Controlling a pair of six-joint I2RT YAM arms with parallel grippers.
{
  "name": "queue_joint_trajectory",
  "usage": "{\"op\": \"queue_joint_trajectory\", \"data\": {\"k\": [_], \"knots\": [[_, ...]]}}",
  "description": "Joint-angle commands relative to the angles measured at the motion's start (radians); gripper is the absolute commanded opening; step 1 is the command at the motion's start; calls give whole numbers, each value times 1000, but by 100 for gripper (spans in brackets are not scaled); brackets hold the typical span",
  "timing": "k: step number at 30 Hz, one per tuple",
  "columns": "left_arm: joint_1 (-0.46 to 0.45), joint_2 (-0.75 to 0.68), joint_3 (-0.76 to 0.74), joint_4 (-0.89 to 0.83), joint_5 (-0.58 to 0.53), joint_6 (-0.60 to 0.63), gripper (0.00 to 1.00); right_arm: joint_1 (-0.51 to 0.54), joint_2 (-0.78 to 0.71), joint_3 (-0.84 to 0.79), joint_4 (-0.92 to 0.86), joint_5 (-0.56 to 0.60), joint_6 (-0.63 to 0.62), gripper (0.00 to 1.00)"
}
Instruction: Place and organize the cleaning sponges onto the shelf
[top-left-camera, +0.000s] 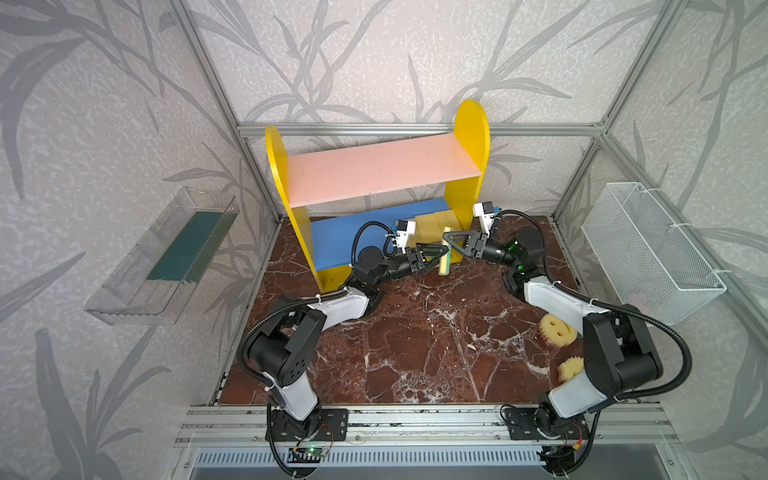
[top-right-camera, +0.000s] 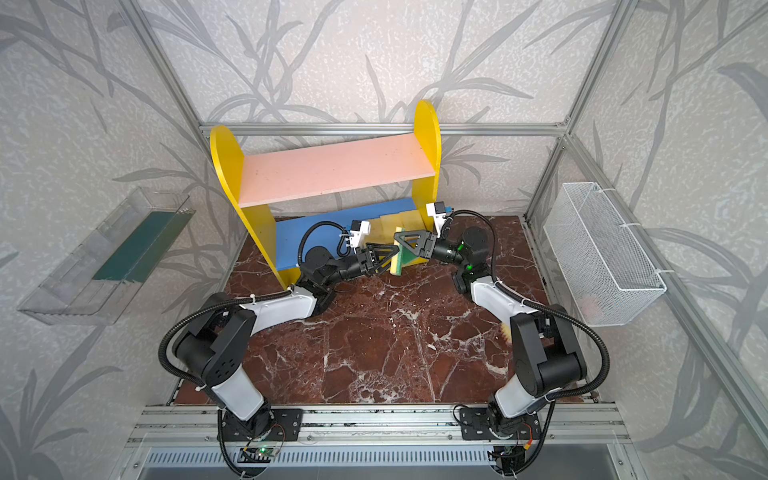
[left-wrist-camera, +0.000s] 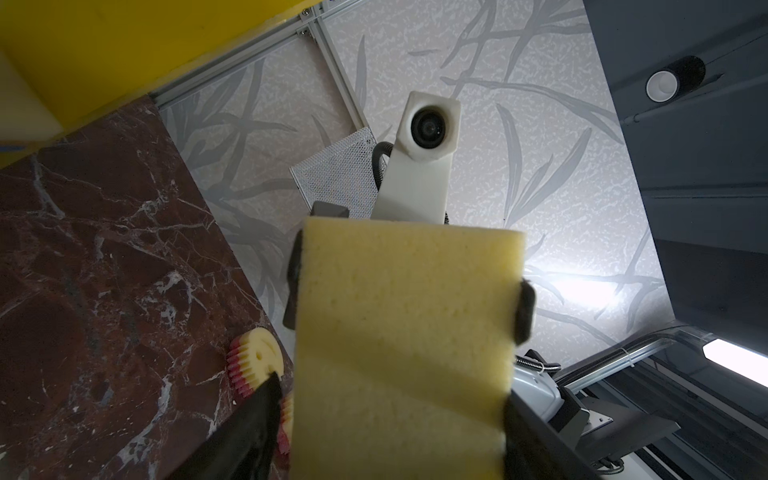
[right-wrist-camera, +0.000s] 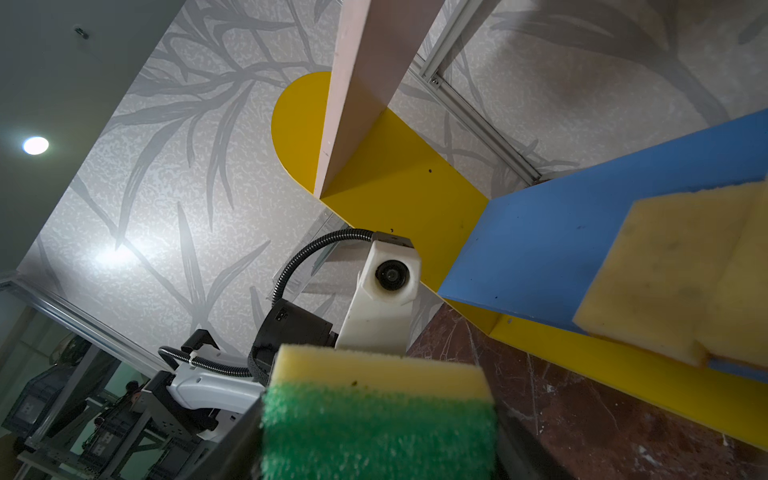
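A yellow cleaning sponge with a green scouring face (top-left-camera: 444, 258) (top-right-camera: 397, 261) hangs on edge just in front of the shelf (top-left-camera: 374, 170), between both grippers. My right gripper (top-left-camera: 448, 240) (right-wrist-camera: 378, 424) is shut on it, with both fingers pressed against its ends. My left gripper (top-left-camera: 437, 255) (left-wrist-camera: 390, 399) is open around the same sponge (left-wrist-camera: 407, 332), and one finger (left-wrist-camera: 257, 415) stands clear of it. Several yellow sponges (top-left-camera: 432, 226) (right-wrist-camera: 685, 270) lie on the blue board at its right end. Two round smiley sponges (top-left-camera: 557, 330) (top-left-camera: 571, 370) lie on the table by the right arm.
A clear plastic tray (top-left-camera: 166, 257) hangs on the left wall and a white wire basket (top-left-camera: 652, 253) on the right wall. The shelf's yellow right side panel (top-left-camera: 465, 166) stands close behind the right gripper. The marble tabletop (top-left-camera: 415, 340) spreads in front.
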Motion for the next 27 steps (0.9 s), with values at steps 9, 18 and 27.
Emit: {"op": "queue_joint_trajectory", "data": {"k": [9,18,27], "knots": [[70,-278,-238,-369,-182,279,99,4,-263,-47,-563,112,-380,69],[58,-545,-389,-809,-395,522,97,106,-380,-124,-968,393,-613,68],[1,-680,-486,-991,-553,595,93,345,-168,-28,-1159,794,-680,70]]}}
